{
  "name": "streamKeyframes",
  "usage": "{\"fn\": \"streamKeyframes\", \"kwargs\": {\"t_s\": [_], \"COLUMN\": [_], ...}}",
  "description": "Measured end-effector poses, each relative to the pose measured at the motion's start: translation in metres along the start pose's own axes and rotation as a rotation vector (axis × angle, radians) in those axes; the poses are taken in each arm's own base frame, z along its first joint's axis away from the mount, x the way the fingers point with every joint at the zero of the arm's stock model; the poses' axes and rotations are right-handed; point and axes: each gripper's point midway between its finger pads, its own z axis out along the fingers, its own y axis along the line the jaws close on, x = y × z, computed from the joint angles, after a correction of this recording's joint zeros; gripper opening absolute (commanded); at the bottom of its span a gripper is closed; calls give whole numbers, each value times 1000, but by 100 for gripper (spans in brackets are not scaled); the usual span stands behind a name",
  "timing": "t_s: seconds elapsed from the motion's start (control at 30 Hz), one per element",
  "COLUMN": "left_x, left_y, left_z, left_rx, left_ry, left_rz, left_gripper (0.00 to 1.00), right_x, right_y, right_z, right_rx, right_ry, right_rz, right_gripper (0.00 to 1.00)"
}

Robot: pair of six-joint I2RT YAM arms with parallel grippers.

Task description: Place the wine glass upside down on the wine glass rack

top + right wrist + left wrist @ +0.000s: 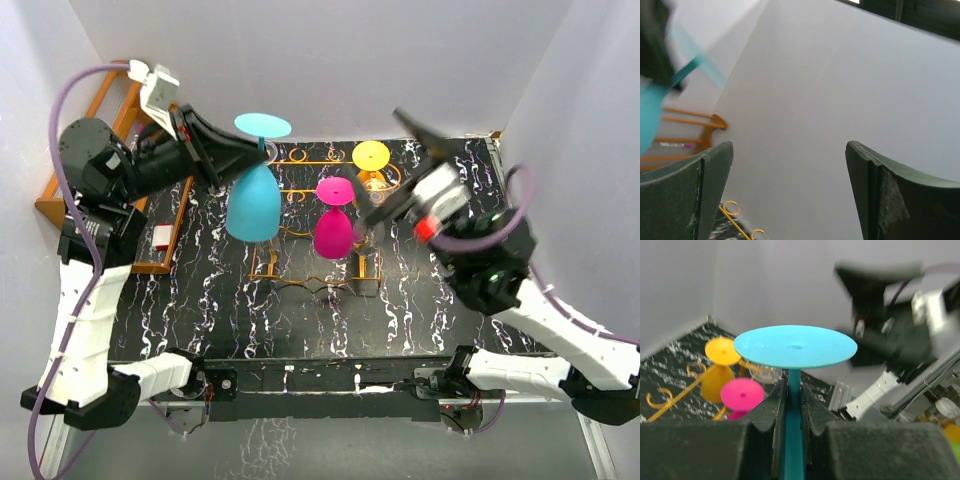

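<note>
Left hand (pixel 794 402) is pinching the stem of the cyan wine glass (pixel 252 200). The glass is inverted, foot uppermost, bowl below the hand. The wine glass rack (pixel 310 162) stands ahead of that hand, carrying a pink glass (pixel 333 232) and a yellow glass (pixel 371 155). Right hand (pixel 790 170) is spread wide and empty.

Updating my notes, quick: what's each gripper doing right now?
Left gripper: closed on the stem of the blue wine glass.
Right gripper: open, holding nothing.

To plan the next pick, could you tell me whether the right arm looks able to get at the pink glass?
Probably yes: the right pincer stands open close beside the pink glass, nothing visibly between them; the left pincer holds the blue glass further left.
</note>
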Motion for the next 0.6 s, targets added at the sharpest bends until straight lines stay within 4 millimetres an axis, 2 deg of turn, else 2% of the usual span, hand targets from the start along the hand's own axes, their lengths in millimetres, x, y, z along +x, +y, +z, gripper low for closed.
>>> {"fn": "streamKeyframes", "kwargs": {"t_s": [0.03, 0.1, 0.17, 0.2, 0.33, 0.43, 0.6], "left_x": [12, 34, 58, 70, 113, 138, 149], "left_y": [1, 3, 7, 9, 17, 22, 21], "left_z": [-3, -8, -11, -13, -23, -31, -29], "left_rx": [-8, -22, -37, -46, -76, -96, -86], "left_ry": [23, 69, 118, 141, 195, 208, 191], "left_rz": [-18, -49, -84, -100, -151, -172, -155], "left_gripper": [0, 0, 0, 0, 0, 0, 0], "right_x": [-5, -22, -34, -34, -19, 4, 35], "right_y": [-14, -57, -89, -95, -94, -74, -41], "right_z": [7, 24, 26, 22, 1, -6, -12], "right_rx": [39, 153, 255, 284, 337, 332, 288], "right_ry": [32, 97, 123, 143, 228, 304, 410], "right_rz": [74, 234, 347, 390, 503, 536, 542], "right_gripper": [98, 98, 98, 98, 98, 98, 98]}}
